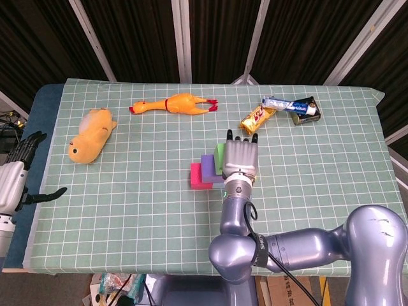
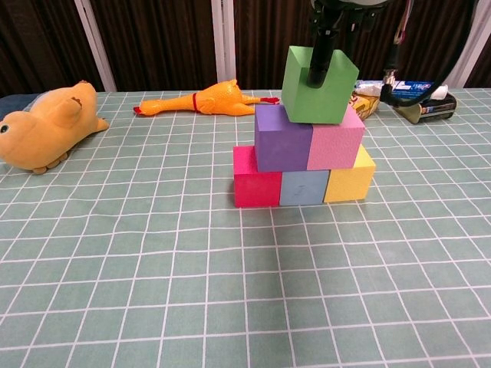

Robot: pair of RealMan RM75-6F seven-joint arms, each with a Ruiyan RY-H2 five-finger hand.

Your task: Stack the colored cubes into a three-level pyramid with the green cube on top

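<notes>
head view: cube stack mid-table, wide bare cloth toward near edge; right hand covers green cube; left hand empty, fingers apart, off left edge | chest view: right hand grips tilted green cube atop purple cube and pink cube

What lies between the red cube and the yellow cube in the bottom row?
A grey-blue cube sits between the red cube and the yellow cube, touching both. The chest view shows this; in the head view the right hand hides it.
</notes>
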